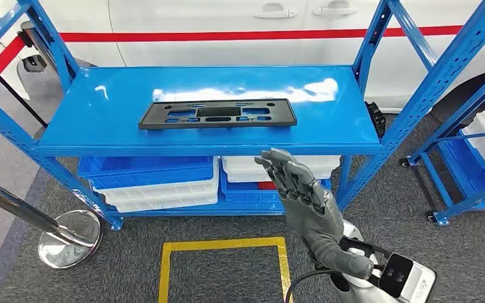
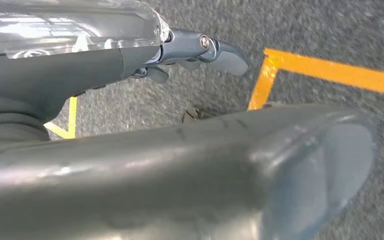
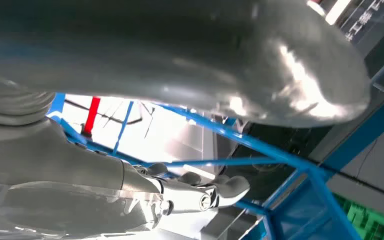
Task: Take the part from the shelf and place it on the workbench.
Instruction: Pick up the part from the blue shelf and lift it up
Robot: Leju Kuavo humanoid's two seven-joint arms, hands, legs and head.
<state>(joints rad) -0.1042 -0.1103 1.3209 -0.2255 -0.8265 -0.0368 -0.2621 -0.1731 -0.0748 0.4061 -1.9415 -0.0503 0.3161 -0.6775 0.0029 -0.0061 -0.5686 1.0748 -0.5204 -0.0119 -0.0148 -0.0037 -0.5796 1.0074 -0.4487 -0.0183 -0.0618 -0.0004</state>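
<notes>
right robot hand (image 1: 303,192) empty, fingers spread, below the part (image 1: 218,114); left robot hand's (image 2: 200,50) grip unclear.

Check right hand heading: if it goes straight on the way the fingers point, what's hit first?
Probably the front edge of the blue shelf, just below the black part. The right hand is open, fingers aimed up toward it. Depth is unclear; it might pass just over the edge.

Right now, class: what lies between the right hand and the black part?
In the head view, just bare blue shelf and its front edge separate the right hand from the part.

Part (image 1: 218,114) on shelf (image 1: 101,126)
</notes>
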